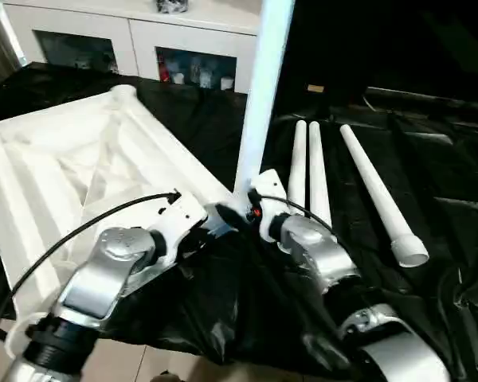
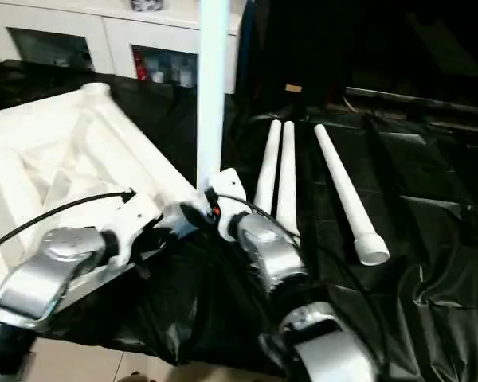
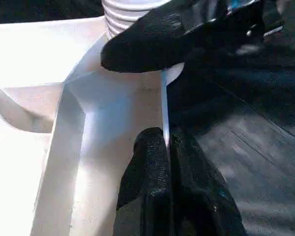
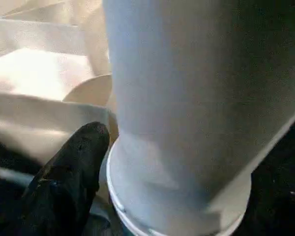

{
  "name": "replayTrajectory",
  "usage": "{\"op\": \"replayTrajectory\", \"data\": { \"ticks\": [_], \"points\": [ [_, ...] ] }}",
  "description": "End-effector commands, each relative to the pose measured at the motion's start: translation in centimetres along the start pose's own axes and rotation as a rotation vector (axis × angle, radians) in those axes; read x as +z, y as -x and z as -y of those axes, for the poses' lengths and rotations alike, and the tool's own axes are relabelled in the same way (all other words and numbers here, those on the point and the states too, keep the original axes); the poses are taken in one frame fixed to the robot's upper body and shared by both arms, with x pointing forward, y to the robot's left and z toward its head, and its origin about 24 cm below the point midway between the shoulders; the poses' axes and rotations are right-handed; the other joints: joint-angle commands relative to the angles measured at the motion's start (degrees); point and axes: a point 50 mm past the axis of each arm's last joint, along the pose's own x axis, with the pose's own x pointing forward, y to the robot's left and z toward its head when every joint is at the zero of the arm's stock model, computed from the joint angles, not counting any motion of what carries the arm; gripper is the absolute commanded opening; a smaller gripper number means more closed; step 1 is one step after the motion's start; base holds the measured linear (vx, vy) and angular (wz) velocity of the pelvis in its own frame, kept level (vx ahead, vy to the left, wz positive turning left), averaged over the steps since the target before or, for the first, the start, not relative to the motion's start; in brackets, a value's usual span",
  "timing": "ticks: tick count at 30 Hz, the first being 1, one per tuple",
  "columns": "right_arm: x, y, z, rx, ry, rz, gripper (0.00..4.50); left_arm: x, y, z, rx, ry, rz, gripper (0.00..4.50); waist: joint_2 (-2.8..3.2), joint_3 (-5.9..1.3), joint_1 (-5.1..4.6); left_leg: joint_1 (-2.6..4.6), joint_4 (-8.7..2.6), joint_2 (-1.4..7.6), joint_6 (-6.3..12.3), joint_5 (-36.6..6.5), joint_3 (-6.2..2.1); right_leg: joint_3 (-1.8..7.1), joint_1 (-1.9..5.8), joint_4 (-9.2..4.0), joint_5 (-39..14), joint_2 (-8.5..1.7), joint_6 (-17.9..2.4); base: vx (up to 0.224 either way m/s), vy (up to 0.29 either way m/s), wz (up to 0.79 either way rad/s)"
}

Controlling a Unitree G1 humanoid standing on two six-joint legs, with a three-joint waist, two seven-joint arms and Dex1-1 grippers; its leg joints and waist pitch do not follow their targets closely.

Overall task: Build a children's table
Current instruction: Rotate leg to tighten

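The tabletop [image 1: 72, 159] lies upside down, ribs up, on the black-draped surface [image 2: 430, 263], and one leg [image 1: 263, 95] stands upright in its near corner socket [image 4: 137, 206]. That socket is my landmark. My left pincer [image 3: 167, 147] is pressed together on the thin edge of the tabletop just beside the socket, pinning the top down. My right pincer [image 3: 152, 44] sits at the foot of the leg, one finger [image 4: 69, 167] beside its base; how wide it stands I cannot tell. To seat this leg well, I judge I should keep the top pinned and turn the leg straight, not tilted. Three spare legs [image 1: 311, 167] lie beyond the socket, well apart from it.
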Motion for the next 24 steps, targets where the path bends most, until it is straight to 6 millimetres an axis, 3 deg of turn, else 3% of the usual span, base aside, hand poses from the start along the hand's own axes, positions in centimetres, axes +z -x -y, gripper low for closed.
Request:
{"op": "replayTrajectory", "data": {
  "ticks": [1, 11, 18, 24],
  "points": [
    [-0.2, 0.2, -0.6, 0.095, 0.024, -0.021, 3.77, 1.4, -0.5, 1.6, -0.14, -0.057, 0.081, 0.0, 1.3, -3.6, -0.02, 0.33, -4.15, 2.83, 0.13, -10.04, -0.81, 3.22, 2.66, -4.47, -5.07, -4.79, -11.75, 0.0, 0.0, 0.0],
    [-0.2, 4.1, -0.8, 0.419, 0.1, -0.048, 3.62, 0.2, 1.0, 0.3, -0.277, -0.141, 0.047, 0.0, 1.33, -3.61, 0.94, 0.42, -4.05, 2.88, 1.36, -9.4, -0.79, 3.18, 2.78, -4.45, -3.67, -4.71, -11.96, 0.0, 0.0, 0.0],
    [-0.4, 4.8, -1.3, 0.503, 0.105, -0.077, 2.96, -0.1, 1.3, -0.4, -0.322, -0.156, 0.028, 0.0, 1.32, -3.55, 1.19, 0.39, -4.2, 2.89, 0.42, -10.3, -0.89, 3.15, 2.79, -4.56, -6.22, -4.91, -12.08, 0.0, 0.0, 0.0],
    [-0.4, 4.8, -1.5, 0.495, 0.096, -0.085, 2.74, -0.2, 1.3, -0.7, -0.315, -0.15, 0.028, 0.0, 1.29, -3.68, 1.19, 0.47, -4.1, 2.93, 0.18, -9.51, -0.86, 3.14, 2.78, -4.37, -4.78, -4.91, -12.55, 0.0, 0.0, 0.0]
  ]
}}
